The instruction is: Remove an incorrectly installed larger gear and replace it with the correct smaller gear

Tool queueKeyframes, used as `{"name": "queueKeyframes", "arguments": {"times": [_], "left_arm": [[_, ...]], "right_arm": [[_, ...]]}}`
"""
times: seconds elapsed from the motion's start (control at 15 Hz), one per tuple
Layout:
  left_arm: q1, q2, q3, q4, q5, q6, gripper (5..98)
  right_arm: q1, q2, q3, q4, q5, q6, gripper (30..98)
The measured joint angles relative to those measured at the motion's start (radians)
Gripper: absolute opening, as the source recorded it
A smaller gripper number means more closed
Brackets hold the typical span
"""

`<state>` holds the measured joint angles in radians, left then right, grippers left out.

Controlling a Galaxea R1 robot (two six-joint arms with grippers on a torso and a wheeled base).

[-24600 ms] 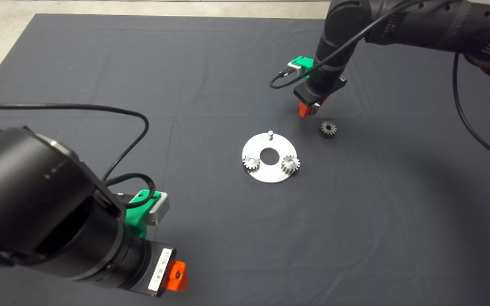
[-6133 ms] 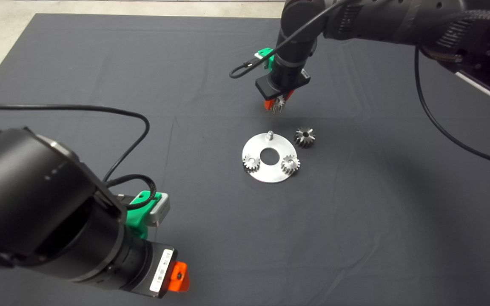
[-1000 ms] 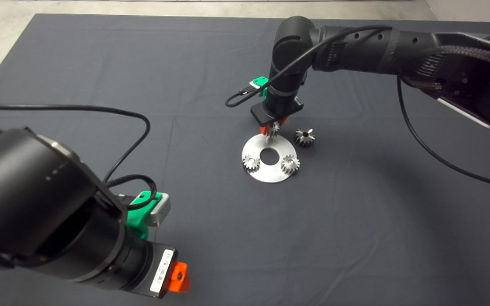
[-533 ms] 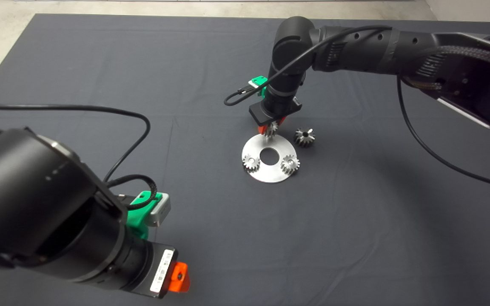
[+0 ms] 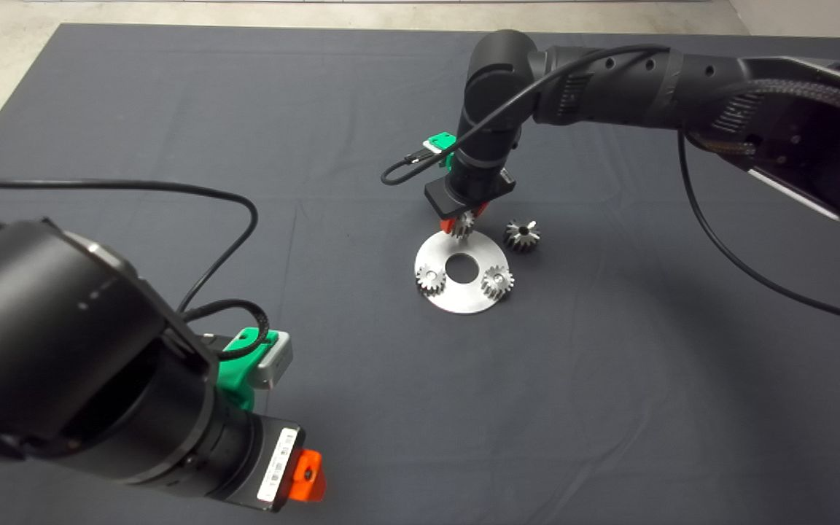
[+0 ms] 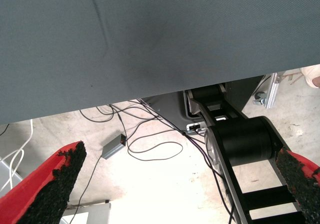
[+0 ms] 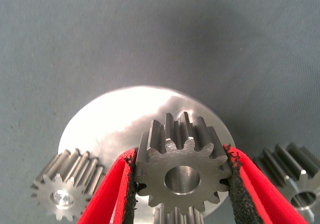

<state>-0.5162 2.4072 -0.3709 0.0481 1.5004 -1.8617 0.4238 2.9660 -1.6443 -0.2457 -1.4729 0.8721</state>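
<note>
My right gripper is shut on the smaller gear, a fine-toothed steel gear with a centre hole. It holds the gear at the far edge of the round steel plate, where a pin stood earlier; the pin is hidden. Two matching small gears sit on the plate. The larger gear, with broad teeth and a dark bore, lies on the mat just right of the plate. It also shows in the right wrist view. My left gripper is parked at the lower left, open and empty.
The dark mat covers the table, with pale floor beyond its far edge. The left wrist view shows the mat's edge, floor cables and a black frame. The right arm reaches in over the far right of the mat.
Over the past seconds my right gripper set the larger gear down on the mat, picked up the smaller gear and brought it to the plate's far edge. In the last second it shifted slightly left. The left arm has not moved.
</note>
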Motion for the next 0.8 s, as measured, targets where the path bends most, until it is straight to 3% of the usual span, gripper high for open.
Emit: {"name": "queueKeyframes", "arguments": {"times": [0.4, 0.8], "left_arm": [[0.000, 0.000, 0.000, 0.000, 0.000, 0.000, 98.1], [0.000, 0.000, 0.000, 0.000, 0.000, 0.000, 98.1]], "right_arm": [[0.000, 0.002, 0.007, 0.000, -0.054, -0.002, 40.4], [0.000, 0.002, 0.009, -0.001, -0.053, -0.002, 40.4]]}}
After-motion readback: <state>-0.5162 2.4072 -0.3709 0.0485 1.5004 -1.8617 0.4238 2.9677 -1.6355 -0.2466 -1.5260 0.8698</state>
